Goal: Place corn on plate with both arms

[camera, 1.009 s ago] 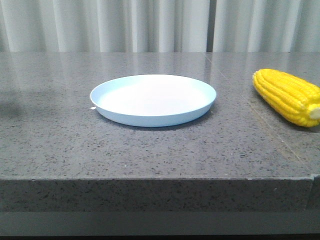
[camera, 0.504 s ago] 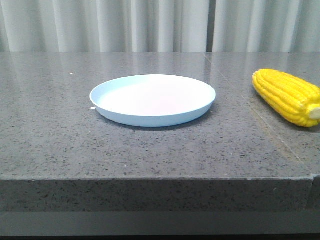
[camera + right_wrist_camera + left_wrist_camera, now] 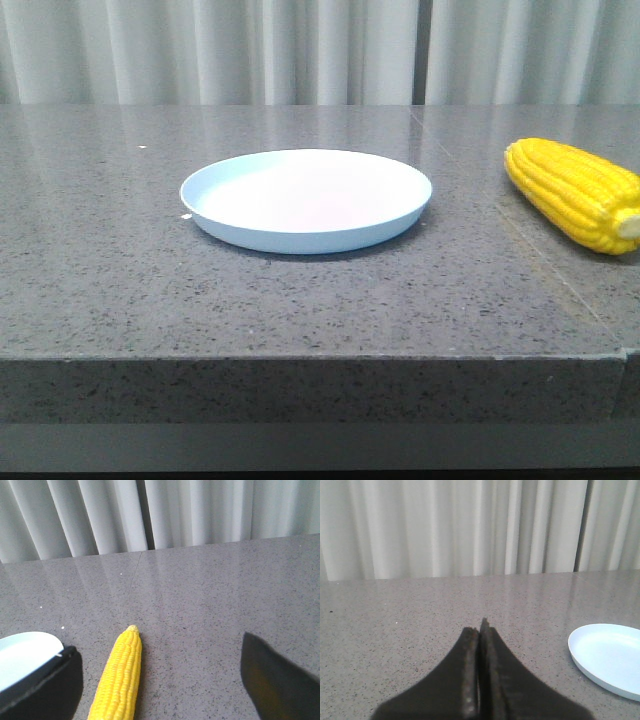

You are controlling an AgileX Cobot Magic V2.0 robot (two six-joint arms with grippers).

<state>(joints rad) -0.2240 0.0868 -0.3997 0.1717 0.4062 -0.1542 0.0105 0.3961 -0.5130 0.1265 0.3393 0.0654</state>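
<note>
The pale blue-white plate (image 3: pixel 306 198) sits empty in the middle of the grey stone table. The yellow corn (image 3: pixel 574 193) lies on the table to its right, pale stub end toward the front. Neither arm shows in the front view. In the left wrist view my left gripper (image 3: pixel 481 630) is shut and empty above bare table, with the plate (image 3: pixel 610 657) off to its side. In the right wrist view my right gripper (image 3: pixel 157 680) is open wide, and the corn (image 3: pixel 120 676) lies between its fingers, nearer the one by the plate (image 3: pixel 22 655).
The table (image 3: pixel 100 290) is speckled grey stone with a front edge close to the camera and a seam running past the corn. White curtains (image 3: pixel 300 50) hang behind its far edge.
A dark shadow on the table's far left a second ago is gone. Plate and corn have not moved.
</note>
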